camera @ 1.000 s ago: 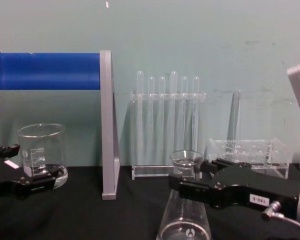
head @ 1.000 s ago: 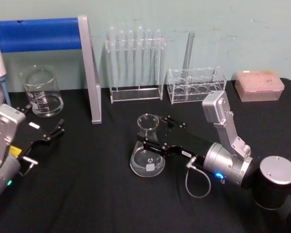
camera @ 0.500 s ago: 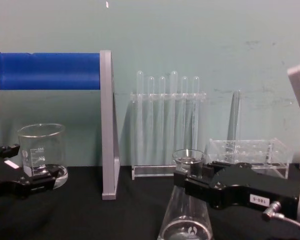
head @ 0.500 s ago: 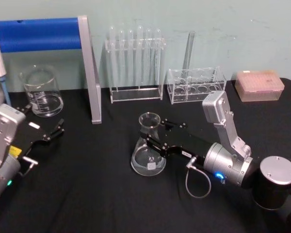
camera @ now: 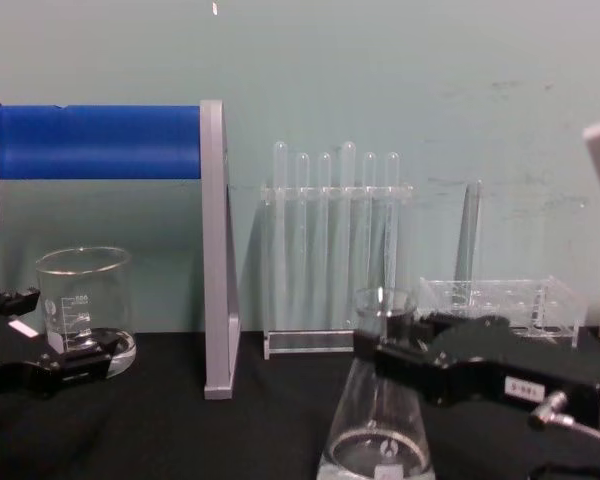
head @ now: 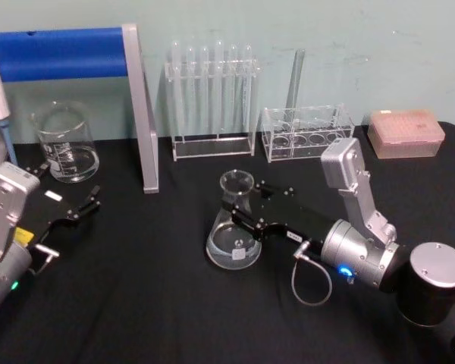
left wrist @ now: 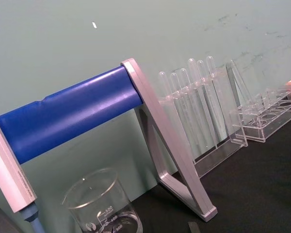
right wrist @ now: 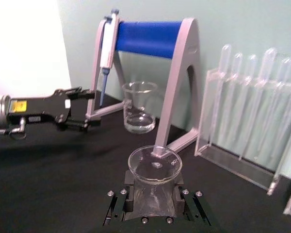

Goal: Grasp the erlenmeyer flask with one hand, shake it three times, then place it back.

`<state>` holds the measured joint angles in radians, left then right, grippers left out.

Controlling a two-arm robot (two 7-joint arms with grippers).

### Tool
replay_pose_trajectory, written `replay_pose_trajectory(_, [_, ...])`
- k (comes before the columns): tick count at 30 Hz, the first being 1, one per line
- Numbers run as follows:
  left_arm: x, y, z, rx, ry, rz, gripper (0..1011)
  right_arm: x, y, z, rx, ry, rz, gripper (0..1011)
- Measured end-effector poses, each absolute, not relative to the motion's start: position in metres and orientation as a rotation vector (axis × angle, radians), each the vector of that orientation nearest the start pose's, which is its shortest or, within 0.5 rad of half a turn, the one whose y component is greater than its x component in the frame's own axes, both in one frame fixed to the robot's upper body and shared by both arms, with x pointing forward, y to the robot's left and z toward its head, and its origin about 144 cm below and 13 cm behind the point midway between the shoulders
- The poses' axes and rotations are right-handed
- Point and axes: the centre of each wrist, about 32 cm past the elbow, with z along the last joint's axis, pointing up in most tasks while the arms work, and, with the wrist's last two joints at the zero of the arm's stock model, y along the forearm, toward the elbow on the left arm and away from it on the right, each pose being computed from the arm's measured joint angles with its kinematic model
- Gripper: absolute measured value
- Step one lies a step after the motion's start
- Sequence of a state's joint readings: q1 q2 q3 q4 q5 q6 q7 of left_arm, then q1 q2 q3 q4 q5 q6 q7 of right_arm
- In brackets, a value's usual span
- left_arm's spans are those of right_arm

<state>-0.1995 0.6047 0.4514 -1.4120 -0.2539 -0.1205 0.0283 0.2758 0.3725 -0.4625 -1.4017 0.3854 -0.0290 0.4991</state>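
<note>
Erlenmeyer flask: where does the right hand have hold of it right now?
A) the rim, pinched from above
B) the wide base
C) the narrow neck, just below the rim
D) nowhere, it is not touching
C: the right hand is closed on the erlenmeyer flask at its neck, under the flared rim, with the wide base free below. The left hand sits open near the beaker.

Plenty of open table [head: 152, 296] in front of the flask [head: 233, 243] and to its left, till the left gripper [head: 82, 206]. Right side's taken by the right gripper [head: 241, 208] and arm. Behind it are the tube rack [head: 212, 102] and stand [head: 145, 152], a fair gap off.
</note>
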Motion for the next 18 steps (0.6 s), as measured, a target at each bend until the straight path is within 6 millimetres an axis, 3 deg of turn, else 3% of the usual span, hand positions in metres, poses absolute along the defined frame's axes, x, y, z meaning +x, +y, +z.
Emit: replay_pose_trajectory(18, [0.489,0.310,1.140,0.304,-0.285,1.248,1001,0.496,-0.228,1.205,0.010,-0.070,-0.811,447])
